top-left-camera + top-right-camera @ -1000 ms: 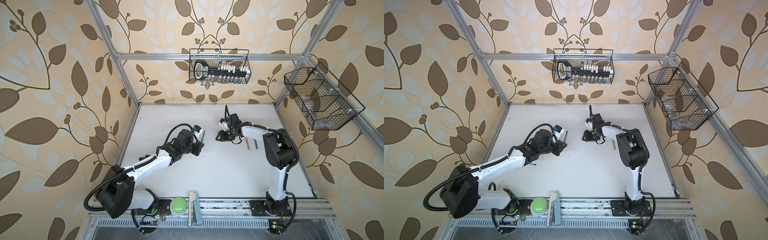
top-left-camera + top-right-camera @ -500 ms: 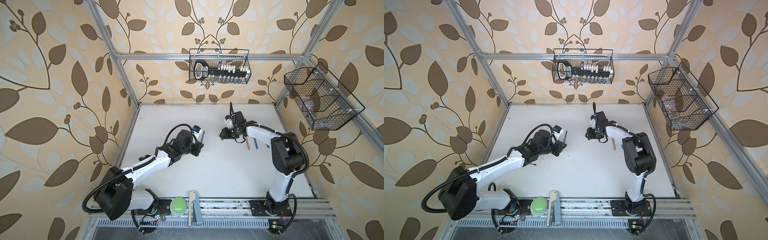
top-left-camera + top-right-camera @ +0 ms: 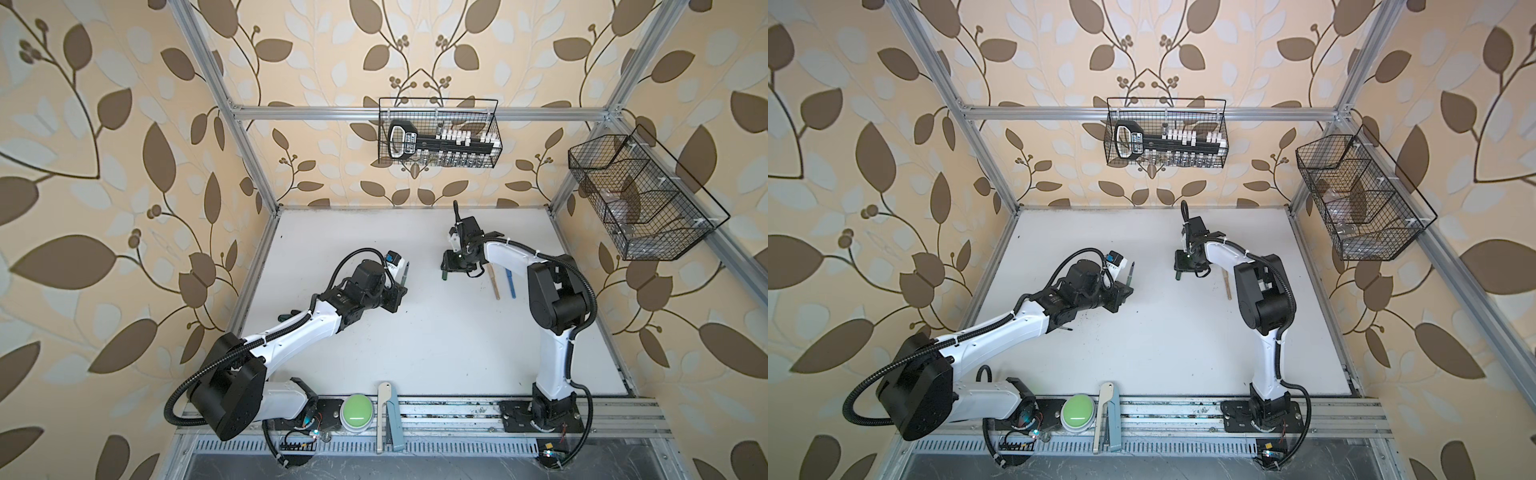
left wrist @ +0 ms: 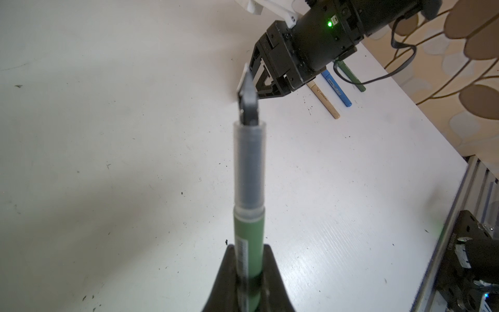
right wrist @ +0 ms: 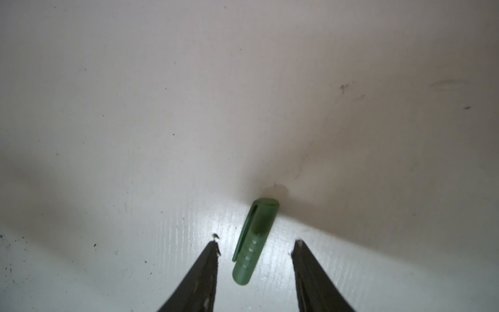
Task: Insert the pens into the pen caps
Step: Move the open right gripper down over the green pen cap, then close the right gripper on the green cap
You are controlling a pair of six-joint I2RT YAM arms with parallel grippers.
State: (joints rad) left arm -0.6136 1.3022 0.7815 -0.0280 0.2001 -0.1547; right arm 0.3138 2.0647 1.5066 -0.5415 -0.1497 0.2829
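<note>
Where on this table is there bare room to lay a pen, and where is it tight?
Bare: the table from the left pincer and right pincer down to the front rail; also the far-left corner behind the left pincer. Crowded: round the right pincer, the green cap between its open jaws, tan pen and blue pen beside it.

Both top views look steeply down from high at the front onto the whole table (image 3: pixel 436 353), nearly alike. The left wrist camera looks along its pen (image 4: pixel 248 243) toward the right arm (image 4: pixel 318 40). The right wrist camera faces the table, close above a cap (image 5: pixel 255 240).
</note>
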